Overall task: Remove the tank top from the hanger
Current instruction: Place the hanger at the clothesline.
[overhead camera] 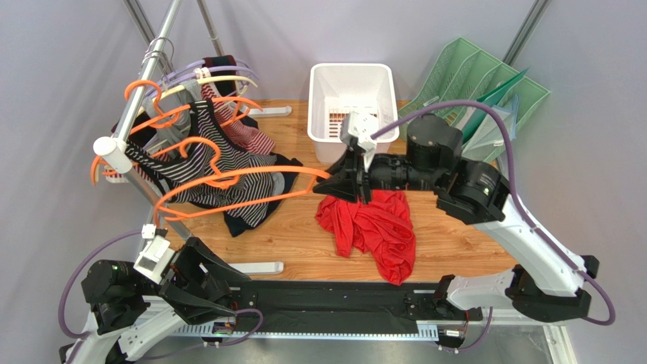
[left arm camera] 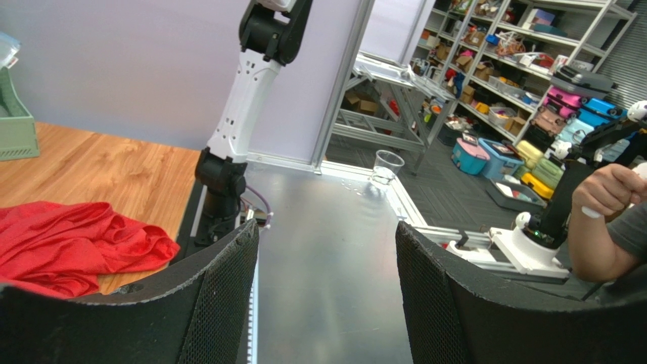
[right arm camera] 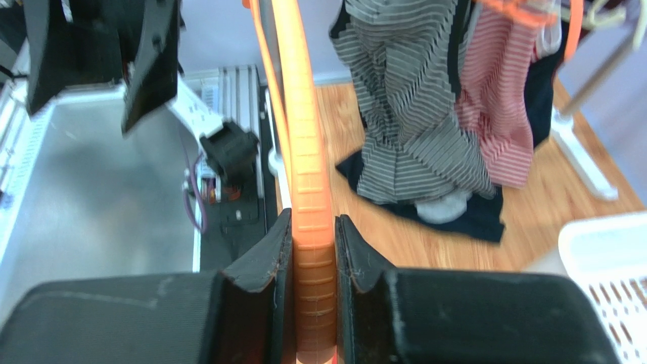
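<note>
One arm (overhead camera: 410, 173) outstretched; jaws tight on orange hanger (right arm camera: 313, 227)

Right arm (overhead camera: 539, 246): white link shells, black joint housings; lilac cable (overhead camera: 456, 104) arching over it.
Left arm (overhead camera: 114, 292): same black-and-white build; lilac cable (overhead camera: 67, 303) at its outer side; white wrist block (overhead camera: 154, 256).
Left gripper (left arm camera: 326, 227): broad black fingers (left arm camera: 213, 303), with fine mesh texture on the inner faces.
Base rail (overhead camera: 334, 292): black.
</note>
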You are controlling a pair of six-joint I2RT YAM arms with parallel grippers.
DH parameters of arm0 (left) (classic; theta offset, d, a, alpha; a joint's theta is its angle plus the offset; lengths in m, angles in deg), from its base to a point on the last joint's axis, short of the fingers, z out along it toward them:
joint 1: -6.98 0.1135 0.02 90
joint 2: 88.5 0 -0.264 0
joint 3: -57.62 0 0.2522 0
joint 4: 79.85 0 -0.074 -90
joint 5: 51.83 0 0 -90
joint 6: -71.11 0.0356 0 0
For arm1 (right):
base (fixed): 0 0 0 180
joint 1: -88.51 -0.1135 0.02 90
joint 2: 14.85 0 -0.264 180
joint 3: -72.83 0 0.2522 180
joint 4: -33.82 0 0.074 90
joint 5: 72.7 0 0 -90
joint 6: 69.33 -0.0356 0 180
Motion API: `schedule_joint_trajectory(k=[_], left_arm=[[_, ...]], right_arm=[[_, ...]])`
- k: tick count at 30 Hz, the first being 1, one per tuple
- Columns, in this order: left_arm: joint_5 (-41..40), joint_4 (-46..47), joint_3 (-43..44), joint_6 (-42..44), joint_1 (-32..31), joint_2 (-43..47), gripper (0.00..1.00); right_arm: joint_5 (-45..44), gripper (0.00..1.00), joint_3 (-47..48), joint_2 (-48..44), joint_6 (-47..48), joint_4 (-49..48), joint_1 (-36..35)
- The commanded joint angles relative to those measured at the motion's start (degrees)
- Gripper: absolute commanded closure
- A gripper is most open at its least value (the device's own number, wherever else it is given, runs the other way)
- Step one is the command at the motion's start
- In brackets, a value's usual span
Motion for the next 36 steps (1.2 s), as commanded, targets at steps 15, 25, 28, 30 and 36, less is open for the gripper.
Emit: schedule_joint_trajectory(k=[15,25,28,30,36], left_arm=[[-1.8,-2.7,2.3,2.7,0.0,2.7,0.29],[-2.7,-3.3,2.6,2.6,0.0,3.2,0.29],[-3.0,-3.3,2.4,2.5,0.0,3.1,0.29],[-3.1,-3.3,2.2,2.5,0.0,3.0,0.29],[-3.1,-3.3,2.2,2.3,0.0,1.4,0.29]], right_arm=[[-2.5,1.00,3.6,3.4,5.2,0.9,0.4],[10.0,1.00,25.8,20.5,1.6,0.0,1.6],[9.8,1.00,28.4,22.3,0.5,-2.1,1.6],[10.2,1.00,29.5,23.0,-0.7,-4.1,1.6],[11.5,1.00,34.8,28.2,-3.0,-4.1,1.6]])
